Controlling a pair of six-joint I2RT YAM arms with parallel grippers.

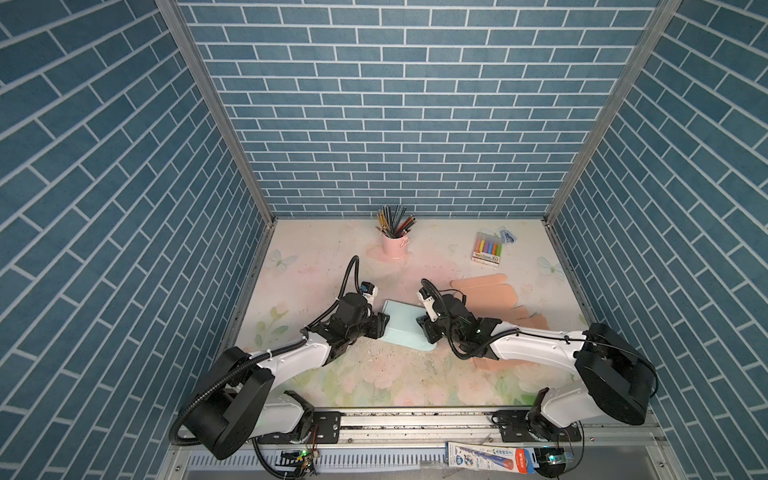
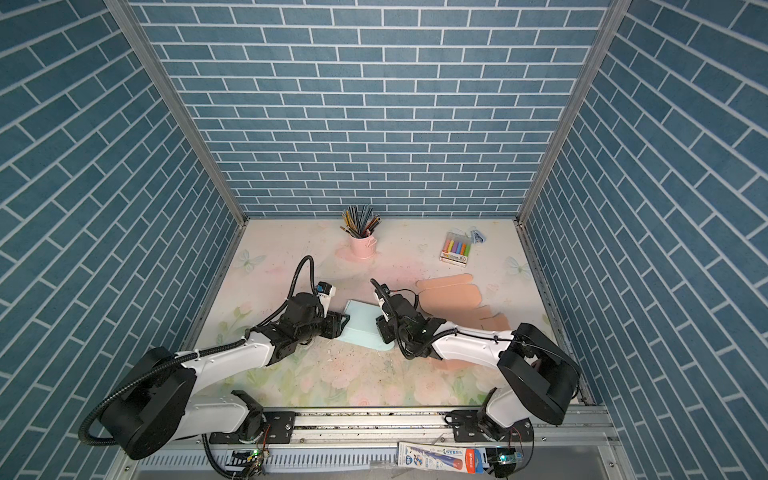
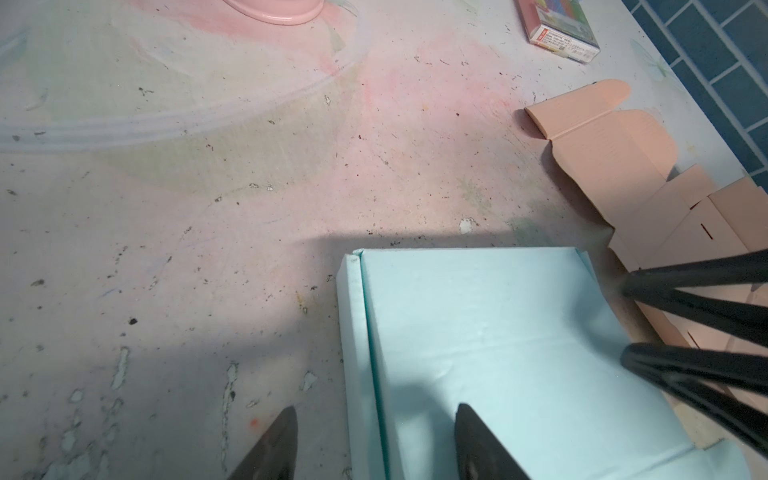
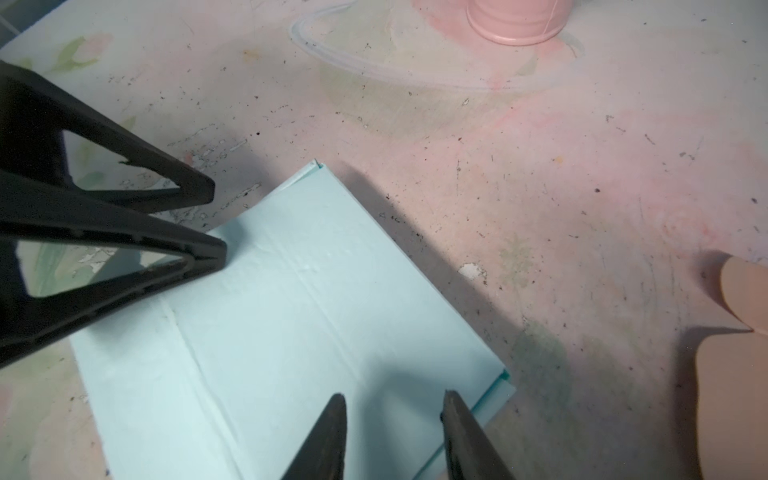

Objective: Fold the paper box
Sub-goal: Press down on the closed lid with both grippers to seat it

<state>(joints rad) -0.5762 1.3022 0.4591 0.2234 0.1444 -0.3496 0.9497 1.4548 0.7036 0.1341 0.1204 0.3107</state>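
On the floral table (image 1: 415,374), left tool (image 1: 385,326) and right tool (image 1: 422,328) (both released) flank the paper box (image 1: 403,328).

Bare table (image 1: 316,270) left of box (image 1: 405,327), peach cardboard (image 1: 486,293) crowding right, seemingly flat.

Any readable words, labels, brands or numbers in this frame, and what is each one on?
"HB": in a round mark on the blue-and-red pencil packet at the near edge in both top views; its other print is too small to read.
Clear pack of coloured markers: red-and-white label, print too blurred to read.
Light blue paper box and flat peach cardboard sheets: no text visible.
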